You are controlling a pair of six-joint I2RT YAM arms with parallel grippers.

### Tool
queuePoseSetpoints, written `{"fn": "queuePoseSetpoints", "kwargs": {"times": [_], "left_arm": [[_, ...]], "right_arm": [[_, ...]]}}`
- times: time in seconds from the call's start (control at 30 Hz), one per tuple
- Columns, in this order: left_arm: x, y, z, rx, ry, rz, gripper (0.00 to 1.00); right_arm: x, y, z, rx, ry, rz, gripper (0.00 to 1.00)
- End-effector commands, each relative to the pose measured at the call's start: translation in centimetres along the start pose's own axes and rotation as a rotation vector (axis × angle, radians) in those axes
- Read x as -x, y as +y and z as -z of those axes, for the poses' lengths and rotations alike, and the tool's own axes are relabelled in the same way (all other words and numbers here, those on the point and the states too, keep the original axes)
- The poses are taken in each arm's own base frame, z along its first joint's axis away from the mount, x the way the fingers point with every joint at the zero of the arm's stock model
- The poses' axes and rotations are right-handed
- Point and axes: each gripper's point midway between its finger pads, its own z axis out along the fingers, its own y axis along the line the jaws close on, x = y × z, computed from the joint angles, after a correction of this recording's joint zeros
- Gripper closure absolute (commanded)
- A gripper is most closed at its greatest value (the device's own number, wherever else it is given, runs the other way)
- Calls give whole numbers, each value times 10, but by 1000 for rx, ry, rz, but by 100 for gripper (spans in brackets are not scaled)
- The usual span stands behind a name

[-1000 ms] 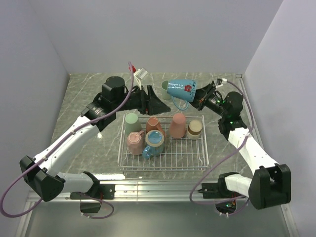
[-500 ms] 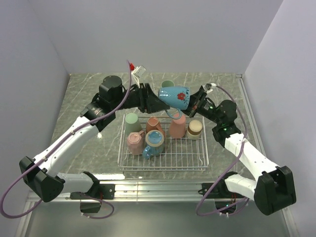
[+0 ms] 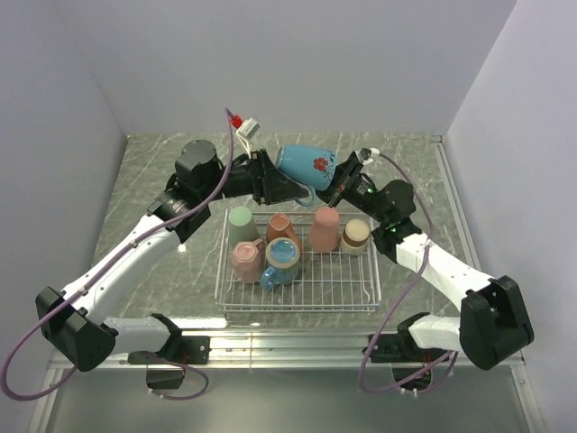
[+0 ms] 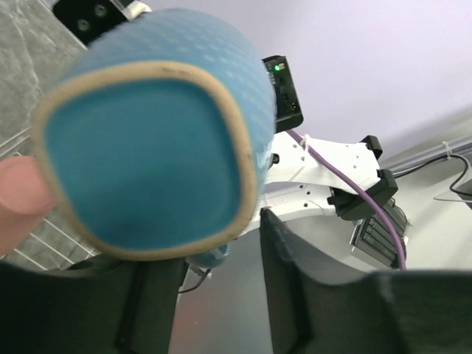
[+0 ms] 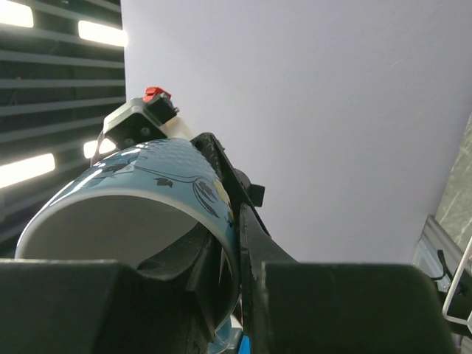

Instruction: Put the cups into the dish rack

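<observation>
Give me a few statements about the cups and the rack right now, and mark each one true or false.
1. The flowered blue mug is held in the air between the two arms. True.
2. The right gripper is empty. False: it pinches the mug's rim, with one finger inside the opening.
3. Six cups sit in the dish rack. True.
4. The sage green cup stands in the rack's near right corner. False: it is in the far left corner.
5. The flowered mug is upright. False: it lies sideways, its base toward the left arm and its opening toward the right.
</observation>
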Motion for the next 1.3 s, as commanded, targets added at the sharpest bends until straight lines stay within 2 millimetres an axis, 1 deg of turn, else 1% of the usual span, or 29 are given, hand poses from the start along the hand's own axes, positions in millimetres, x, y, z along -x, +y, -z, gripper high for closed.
{"fn": "queuePoseSetpoints", "kwargs": {"times": [0.0,0.07,0.1,0.17,0.23,0.27,0.4,0.43,0.5,0.53,0.57,0.6,0.63,0.67,0.7,0.73,0.77,0.8,0.83,0.9,0.93,0.97,1.0,1.03,1.1,1.17,1.2,1.23,1.27], "left_arm": [[10,-24,-6,-115,-27,-67,50],[9,-20,-8,-111,-22,-60,52],[10,-19,-9,-105,-25,-61,56],[11,-17,-10,-94,-28,-62,72],[16,-14,-11,-73,-43,-60,93],[16,-10,-14,-61,-37,-55,100],[21,11,-24,26,-28,-45,100],[15,21,-24,73,-3,-25,100],[21,28,-25,115,-14,-68,100],[20,32,-23,149,-5,-65,100],[22,38,-22,180,-13,-92,100],[22,42,-20,204,-12,-103,100],[21,46,-19,224,-9,-111,100],[17,53,-15,260,4,-120,100],[14,57,-15,274,17,-125,100],[11,63,-15,292,28,-125,100],[2,71,-14,320,62,-126,100],[-5,73,-16,334,80,-135,100],[-10,77,-19,353,99,-153,100],[-27,77,-24,381,143,-165,100],[-32,79,-26,388,157,-167,100],[-36,80,-27,389,160,-159,100],[-38,78,-31,371,155,-160,100],[-42,81,-30,380,159,-151,100],[-48,82,-34,383,170,-152,100],[-54,92,-36,428,191,-182,100],[-64,92,-41,434,219,-200,100],[-71,102,-41,482,250,-226,100],[-78,105,-44,495,274,-239,100]], "right_arm": [[-29,25,-4,84,110,69,100],[-30,23,-6,82,116,73,100],[-29,24,-7,84,117,75,100],[-29,24,-10,84,129,80,100],[-29,23,-12,81,134,84,100],[-29,23,-13,77,138,92,100],[-31,22,-15,51,170,139,100],[-32,24,-15,43,173,162,100],[-22,13,-15,-49,158,226,97],[-20,12,-11,-76,153,318,89],[-15,1,-6,-163,143,303,65],[-8,4,2,-181,116,338,53],[-4,1,8,-208,109,351,45],[2,-12,18,-262,98,355,39],[12,-10,30,-272,61,370,37],[17,-14,39,-288,49,380,36],[21,-28,51,-336,33,357,35],[23,-27,62,-346,18,371,35],[40,-38,81,-410,-23,379,35],[52,-43,100,-495,-74,423,34],[58,-47,109,-555,-75,520,34],[63,-49,117,-647,-117,523,34],[62,-47,121,-660,-118,541,34],[63,-48,123,-672,-118,566,34],[73,-48,137,-758,-187,576,34],[76,-49,148,-822,-218,582,35],[82,-50,155,-865,-264,588,35],[82,-52,159,-883,-271,583,36],[82,-52,162,-890,-281,583,36]]}}
